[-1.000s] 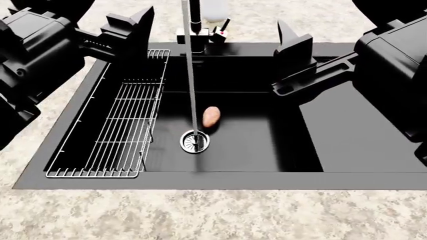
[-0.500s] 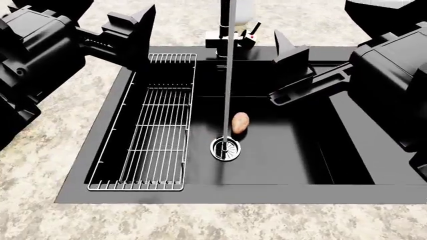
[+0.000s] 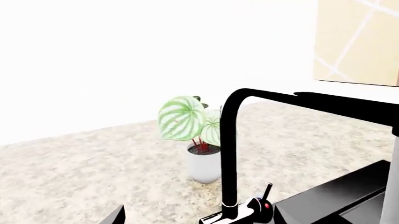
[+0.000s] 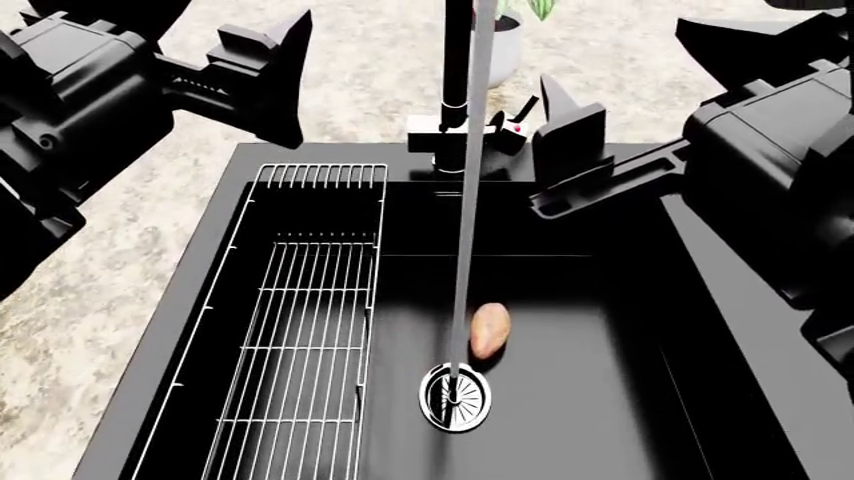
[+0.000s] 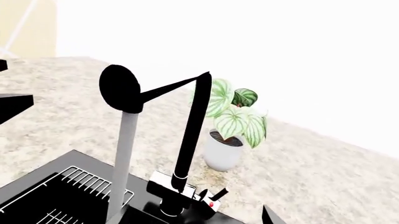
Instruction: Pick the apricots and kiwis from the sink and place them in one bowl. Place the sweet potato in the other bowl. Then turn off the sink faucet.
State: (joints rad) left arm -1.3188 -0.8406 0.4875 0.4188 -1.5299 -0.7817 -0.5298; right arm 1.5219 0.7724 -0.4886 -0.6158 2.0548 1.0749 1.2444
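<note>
Speckled counter around the sink (image 4: 694, 330) — water runs from the faucet (image 4: 458, 60), sweet potato (image 4: 490, 330) lies center-frame by the drain (image 4: 454, 397). Both grippers' finger spread — cannot tell. Potato and faucet remain.

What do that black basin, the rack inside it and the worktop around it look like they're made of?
The sink looks like matte black composite or coated metal, with hardly any reflections. The wire rack looks like polished steel, with thin bright rods. The countertop resembles speckled beige granite, though it may be laminate.
</note>
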